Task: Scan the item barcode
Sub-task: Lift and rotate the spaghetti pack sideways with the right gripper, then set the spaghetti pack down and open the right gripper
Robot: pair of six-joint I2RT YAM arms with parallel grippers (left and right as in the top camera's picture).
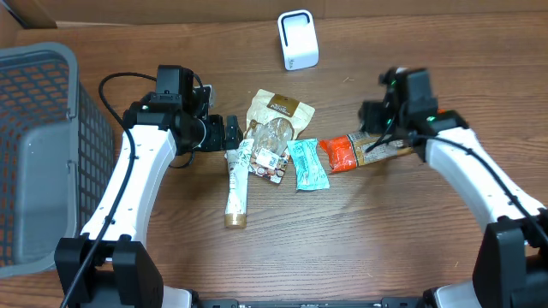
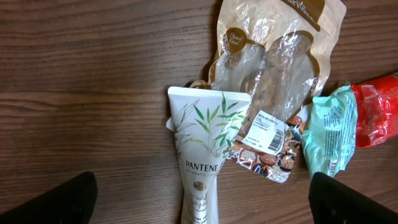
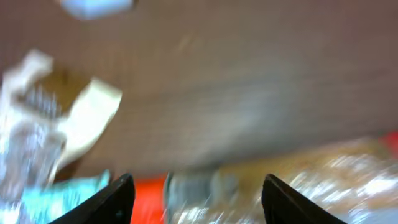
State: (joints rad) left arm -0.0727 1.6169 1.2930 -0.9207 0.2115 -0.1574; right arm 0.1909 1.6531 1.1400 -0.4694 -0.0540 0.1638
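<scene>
While the left hand hangs wide and empty by the tube, the right hand, over the snack packet on the tabletop, is empty and opening. Pickup comes first; next, its barcode must face the scanner.

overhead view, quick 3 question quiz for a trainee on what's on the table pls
1. True or false: the white scanner stands apart from the cluster of packets.
2. Fill in: the left jaws stand ___ near the Pantene tube.
3. Which lies right beside the red packet? A scanner, B teal packet, C tube.
Key: 1 true; 2 open; 3 B.
</scene>
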